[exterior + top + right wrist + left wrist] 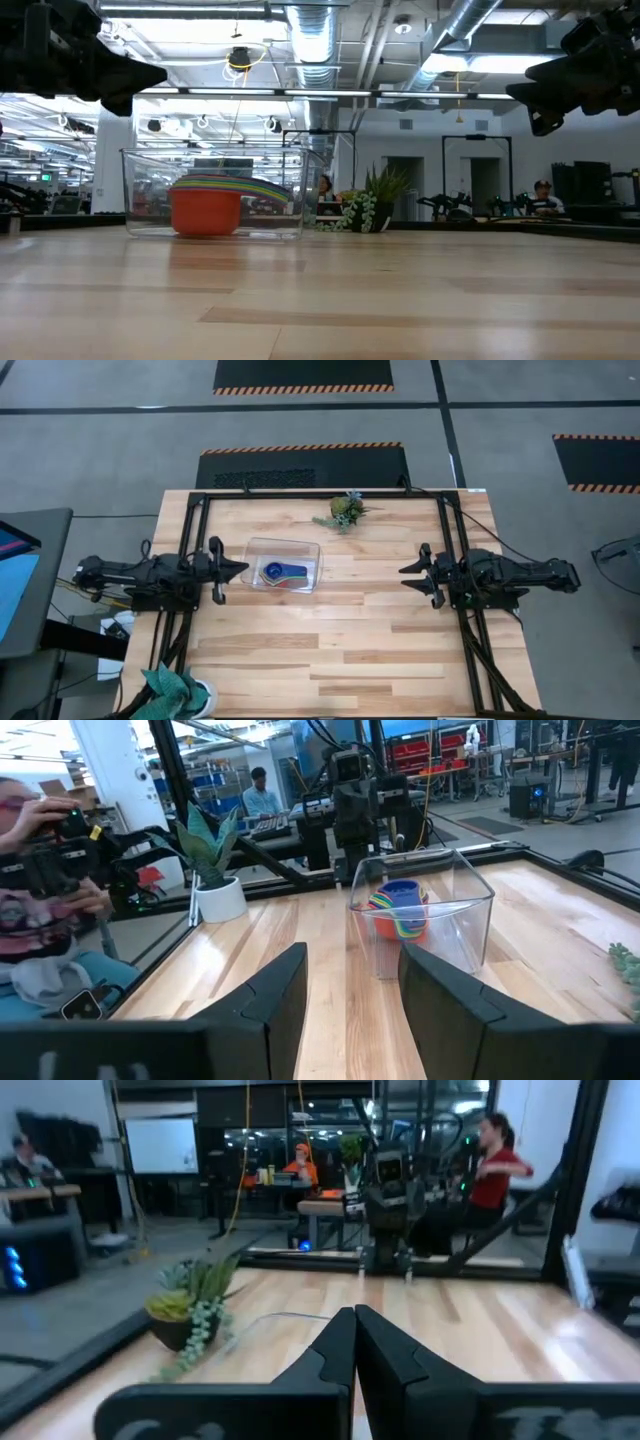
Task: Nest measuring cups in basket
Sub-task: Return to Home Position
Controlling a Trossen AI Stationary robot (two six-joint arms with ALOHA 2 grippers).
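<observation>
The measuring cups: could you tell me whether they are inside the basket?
Inside. The measuring cups sit nested in one stack within the basket, behind its clear walls in the low view.

Black jointed arms point(140, 572), angular dark fingers point(275, 990)

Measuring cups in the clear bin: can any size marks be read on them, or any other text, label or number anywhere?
No text is readable in any view.
Nested coloured plastic measuring cups in the clear rectangular plastic bin: size marks, if any, too small to read.
Blue screen at the high view's left edge: nothing legible.
Left gripper and right gripper, apart from the bin: no markings show.
</observation>
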